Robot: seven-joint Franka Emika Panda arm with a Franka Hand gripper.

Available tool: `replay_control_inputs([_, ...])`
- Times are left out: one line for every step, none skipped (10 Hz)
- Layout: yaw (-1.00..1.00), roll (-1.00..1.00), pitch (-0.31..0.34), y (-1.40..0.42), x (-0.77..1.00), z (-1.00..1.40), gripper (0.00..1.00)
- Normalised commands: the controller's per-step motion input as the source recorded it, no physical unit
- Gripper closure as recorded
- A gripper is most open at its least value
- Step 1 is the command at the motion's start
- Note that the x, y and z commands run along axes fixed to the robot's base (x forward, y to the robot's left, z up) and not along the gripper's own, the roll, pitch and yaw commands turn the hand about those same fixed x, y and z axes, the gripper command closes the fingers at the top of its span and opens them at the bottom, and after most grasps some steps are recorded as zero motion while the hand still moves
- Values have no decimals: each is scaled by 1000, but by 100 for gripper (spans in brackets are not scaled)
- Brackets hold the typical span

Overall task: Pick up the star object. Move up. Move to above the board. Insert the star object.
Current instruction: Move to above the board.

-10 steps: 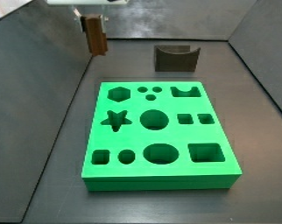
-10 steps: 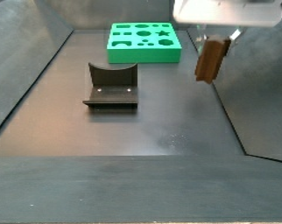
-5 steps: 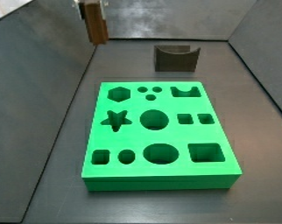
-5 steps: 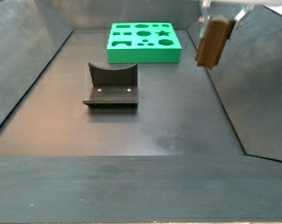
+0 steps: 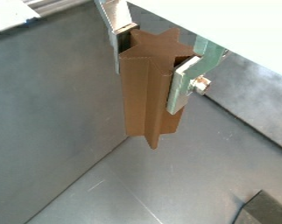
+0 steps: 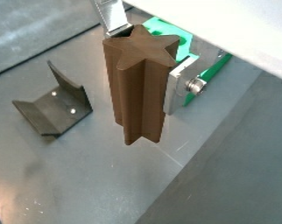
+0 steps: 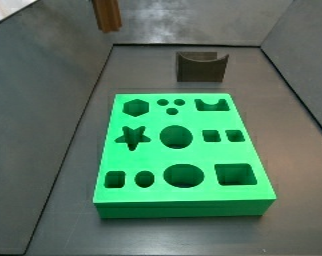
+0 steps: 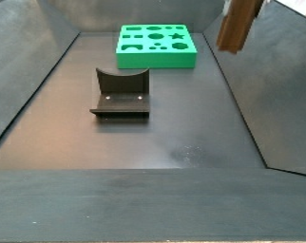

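Note:
My gripper (image 5: 151, 61) is shut on the star object (image 5: 150, 92), a tall brown star-section prism held upright between the silver fingers (image 5: 183, 80). In the other wrist picture the gripper (image 6: 147, 52) holds the star object (image 6: 134, 87) high over the dark floor. In both side views only the lower part of the star object (image 7: 108, 12) (image 8: 239, 24) shows at the picture's top edge; the gripper itself is out of frame there. The green board (image 7: 157, 158) (image 8: 157, 60) lies flat on the floor, apart from the piece. A corner of the board (image 6: 167, 35) shows behind the star object.
The dark fixture (image 7: 200, 66) (image 8: 120, 93) stands on the floor beyond the board's end; it also shows in both wrist views (image 6: 52, 101) (image 5: 270, 210). Grey walls enclose the floor on all sides.
The star object has risen in the gripper. The gripper has gone up out of the top of both side views, leaving only the piece's lower part visible.

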Motion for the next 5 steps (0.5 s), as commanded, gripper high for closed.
replay_control_inputs([-4,-115,61,-46,-7,1000,100])
replay_control_inputs([-7,-114,60,-42,-5,1000,100])
replay_control_inputs([-12,-108,59,-34,-4,1000,100])
replay_control_inputs([-15,-106,63,-28,-4,965,100])
replay_control_inputs([-18,-106,65,-20,-1,768,100])
